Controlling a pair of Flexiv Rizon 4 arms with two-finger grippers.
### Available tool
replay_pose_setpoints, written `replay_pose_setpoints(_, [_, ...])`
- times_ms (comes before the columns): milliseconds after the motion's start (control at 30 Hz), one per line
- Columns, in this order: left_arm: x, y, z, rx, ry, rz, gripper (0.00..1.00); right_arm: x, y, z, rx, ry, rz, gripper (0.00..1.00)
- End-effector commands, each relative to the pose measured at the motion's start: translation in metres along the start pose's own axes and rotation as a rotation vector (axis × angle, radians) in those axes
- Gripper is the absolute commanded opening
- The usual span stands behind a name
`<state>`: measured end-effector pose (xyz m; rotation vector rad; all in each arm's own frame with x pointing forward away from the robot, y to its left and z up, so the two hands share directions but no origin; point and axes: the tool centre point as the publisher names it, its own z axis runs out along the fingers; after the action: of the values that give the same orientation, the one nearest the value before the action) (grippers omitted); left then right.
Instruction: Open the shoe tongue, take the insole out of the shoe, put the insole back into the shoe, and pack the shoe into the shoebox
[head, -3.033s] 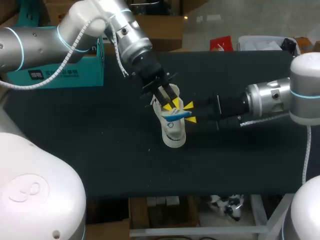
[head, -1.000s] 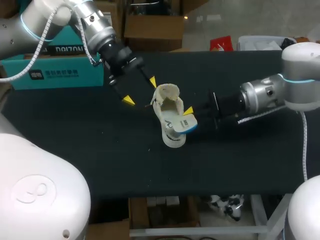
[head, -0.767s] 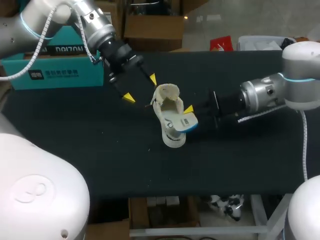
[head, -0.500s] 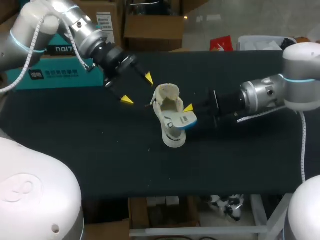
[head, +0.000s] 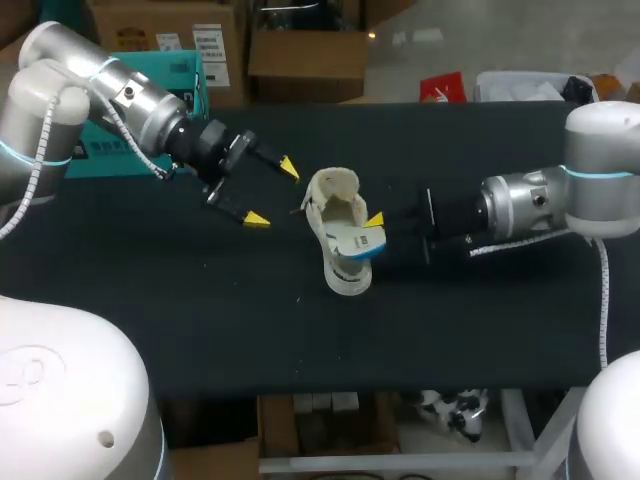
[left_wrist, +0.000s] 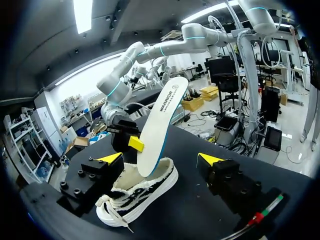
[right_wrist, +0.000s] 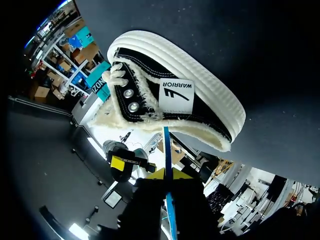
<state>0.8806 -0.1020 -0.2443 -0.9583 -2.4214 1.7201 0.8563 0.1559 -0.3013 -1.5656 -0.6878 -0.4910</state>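
Note:
A cream, black-sided shoe (head: 338, 228) stands mid-table with its tongue pulled open. My right gripper (head: 378, 228) is shut on the white, blue-edged insole (head: 363, 241), whose front end is just above the shoe's opening. In the right wrist view the insole (right_wrist: 167, 145) shows edge-on between the fingers, just above the shoe (right_wrist: 176, 94). In the left wrist view the insole (left_wrist: 161, 122) stands steeply above the shoe (left_wrist: 137, 196). My left gripper (head: 270, 192) hangs open to the left of the shoe, touching nothing. The teal shoebox (head: 185, 72) sits at the back left, partly hidden by my left arm.
The black table (head: 450, 320) has free room in front of the shoe and to its right. Its back edge runs behind the shoe, with the shoebox at the left end of it.
My left arm has swung back to the left and turned, away from the shoe, its gripper now open. The right gripper keeps the insole almost still at the shoe.

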Motion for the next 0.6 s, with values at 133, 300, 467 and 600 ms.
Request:
replay_pose_setpoints(133, [0.005,0.000,0.006,-0.009,-0.036,0.019,1.00,0.000,-0.001,0.000,-0.001,0.001,0.000,0.00])
replay_pose_setpoints(300, [0.009,0.006,0.025,-0.031,-0.081,0.060,1.00,0.002,0.003,0.005,0.003,0.021,0.046,0.00])
replay_pose_setpoints(467, [0.005,0.013,0.043,-0.062,-0.129,0.108,1.00,0.003,0.002,0.009,0.003,0.039,0.045,0.00])
replay_pose_setpoints(600, [0.002,0.014,0.053,-0.051,-0.171,0.151,1.00,0.001,0.000,0.013,-0.008,0.036,0.037,0.00])
